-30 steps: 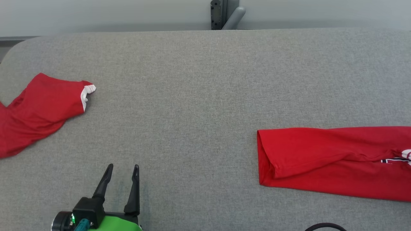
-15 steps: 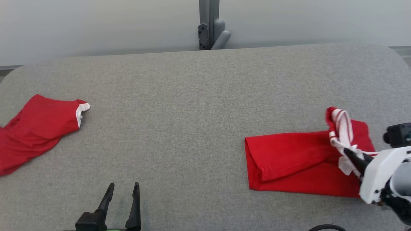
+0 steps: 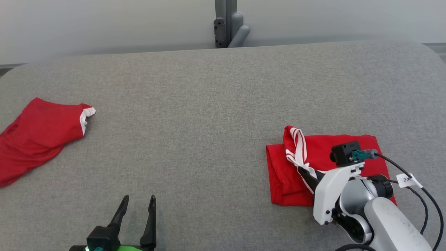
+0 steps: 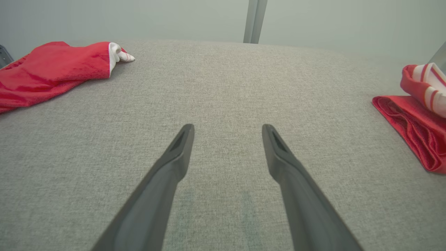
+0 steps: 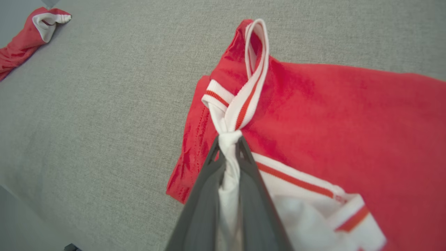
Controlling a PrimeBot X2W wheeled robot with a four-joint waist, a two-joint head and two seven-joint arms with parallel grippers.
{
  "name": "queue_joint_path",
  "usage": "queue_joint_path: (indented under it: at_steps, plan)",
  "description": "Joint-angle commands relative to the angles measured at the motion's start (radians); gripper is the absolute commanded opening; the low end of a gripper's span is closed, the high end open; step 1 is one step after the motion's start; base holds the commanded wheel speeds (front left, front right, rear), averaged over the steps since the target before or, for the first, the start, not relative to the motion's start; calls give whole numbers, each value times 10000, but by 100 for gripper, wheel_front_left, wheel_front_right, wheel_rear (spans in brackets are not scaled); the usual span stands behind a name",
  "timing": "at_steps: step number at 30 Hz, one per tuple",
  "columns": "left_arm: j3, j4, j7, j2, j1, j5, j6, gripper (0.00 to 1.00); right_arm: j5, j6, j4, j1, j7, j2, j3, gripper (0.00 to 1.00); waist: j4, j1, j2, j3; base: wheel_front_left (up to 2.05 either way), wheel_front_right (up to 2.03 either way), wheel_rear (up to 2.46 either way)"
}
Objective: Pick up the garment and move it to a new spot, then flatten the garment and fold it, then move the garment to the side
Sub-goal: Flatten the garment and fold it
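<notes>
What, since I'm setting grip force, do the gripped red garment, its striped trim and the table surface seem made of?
Red garment: soft matte knit, probably cotton jersey; it creases and drapes.
Striped trim: likely ribbed knit; thicker, banded edge.
Table surface: grey woven or felt-like fabric; heathered, matte.

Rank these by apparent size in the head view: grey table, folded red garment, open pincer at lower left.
1. grey table
2. folded red garment
3. left pincer, smallest though nearest the camera

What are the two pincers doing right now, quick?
Left pincer: open, holding nothing.
Right pincer: shut on the striped collar of the red shirt.
</notes>
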Motion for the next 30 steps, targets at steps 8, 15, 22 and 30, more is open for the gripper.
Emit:
queue_joint_path:
  at_steps: [8, 15, 22, 30]
  plan:
    - [-43, 86, -1, -12, -132, 107, -74, 100, -196, 0, 606, -544, -812, 277, 201, 100, 355, 0, 118, 57, 0, 0, 0]
    - [161, -70, 0, -11, 280, 47, 13, 100, 181, -2, -1078, 362, -1787, 166, -402, 100, 358, 0, 118, -150, 0, 0, 0]
    - [176, -376, -1, -12, 685, -262, 228, 100, -495, 0, -2602, 2114, -3652, 291, -2685, 100, 146, 0, 118, -429, 0, 0, 0]
    - [-125, -718, -1, -10, 980, -237, 388, 100, -3382, -2, -482, 3468, -6678, 667, -4806, 100, 175, 0, 118, -885, 0, 0, 0]
